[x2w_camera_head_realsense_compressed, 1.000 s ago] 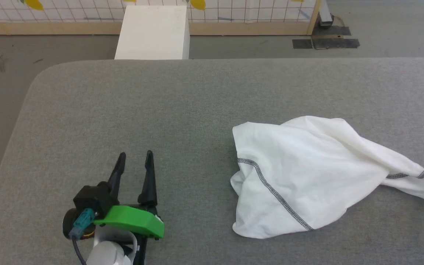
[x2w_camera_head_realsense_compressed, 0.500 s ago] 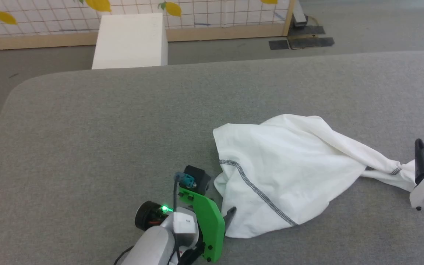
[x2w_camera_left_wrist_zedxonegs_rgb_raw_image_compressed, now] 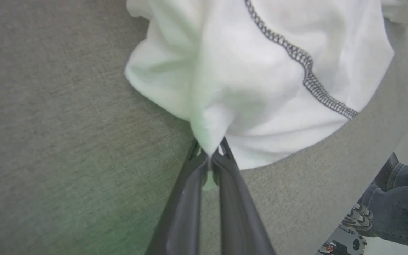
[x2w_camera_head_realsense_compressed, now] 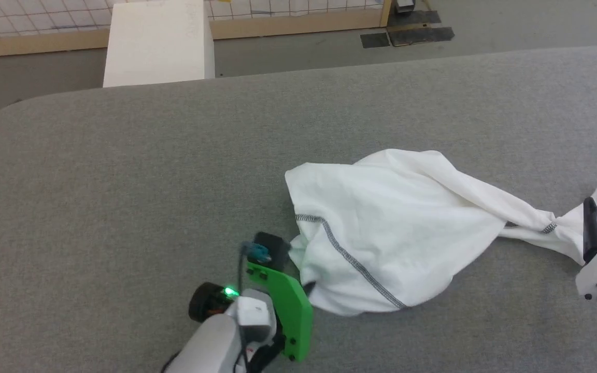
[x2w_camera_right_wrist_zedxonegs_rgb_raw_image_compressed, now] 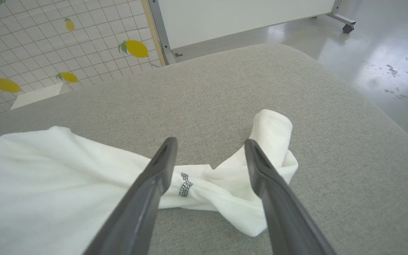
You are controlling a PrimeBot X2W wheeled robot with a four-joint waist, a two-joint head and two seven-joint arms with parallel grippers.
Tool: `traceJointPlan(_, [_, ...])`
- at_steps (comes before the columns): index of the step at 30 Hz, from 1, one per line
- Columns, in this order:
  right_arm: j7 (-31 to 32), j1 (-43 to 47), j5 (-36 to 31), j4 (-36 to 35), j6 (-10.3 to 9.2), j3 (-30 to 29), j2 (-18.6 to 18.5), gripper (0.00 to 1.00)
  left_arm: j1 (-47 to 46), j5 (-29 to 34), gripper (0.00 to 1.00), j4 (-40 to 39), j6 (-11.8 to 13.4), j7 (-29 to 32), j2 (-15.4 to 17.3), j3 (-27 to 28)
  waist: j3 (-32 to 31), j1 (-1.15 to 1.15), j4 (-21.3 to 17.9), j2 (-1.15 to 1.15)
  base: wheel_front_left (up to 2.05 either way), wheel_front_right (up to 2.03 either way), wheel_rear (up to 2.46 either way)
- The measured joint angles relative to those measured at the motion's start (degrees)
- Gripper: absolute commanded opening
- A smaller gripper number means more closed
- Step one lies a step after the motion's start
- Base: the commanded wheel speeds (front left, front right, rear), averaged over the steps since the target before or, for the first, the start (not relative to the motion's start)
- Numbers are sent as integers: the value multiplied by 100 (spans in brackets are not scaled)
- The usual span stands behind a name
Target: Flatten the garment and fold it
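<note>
Pinching the near left edge of the garment [x2w_camera_head_realsense_compressed: 381, 233], the left jaws have just snapped shut, after standing open and well clear of it a second ago. The garment lies bunched on the grey counter [x2w_camera_head_realsense_compressed: 122, 181], its twisted sleeve [x2w_camera_right_wrist_zedxonegs_rgb_raw_image_compressed: 271, 131] trailing right, where the right jaws hang open over it. One edge looks secured; spreading it flat likely awaits a second grip.

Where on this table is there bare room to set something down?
Bare: the half of the table left of the shirt, and the far strip by the white box. Crowded: the centre and right, where the left hand pinches the shirt and the open right hand hangs over its sleeve.
</note>
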Motion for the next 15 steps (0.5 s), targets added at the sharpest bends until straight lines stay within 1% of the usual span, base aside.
traceJointPlan(3, [-23,12,-1,34,0,42,4,100,-64,-119,0,-192,141,-403,22,420,-40,0,104,0,0,0,0])
traceJointPlan(7, [-47,24,-3,76,0,130,11,100,-436,-226,0,-630,355,-816,233,1009,-111,0,258,0,0,0,0])
traceJointPlan(10, [-49,25,-3,120,0,240,14,100,-773,-276,0,-949,490,-1004,447,1430,-178,0,386,0,0,0,0])
traceJointPlan(12, [-49,25,-3,148,0,343,15,100,-944,-275,0,-1116,636,-1033,614,1703,-229,0,486,0,0,0,0])
traceJointPlan(15, [-48,25,-2,189,0,470,18,100,-948,-272,0,-1190,901,-1015,824,2022,-290,0,593,0,0,0,0])
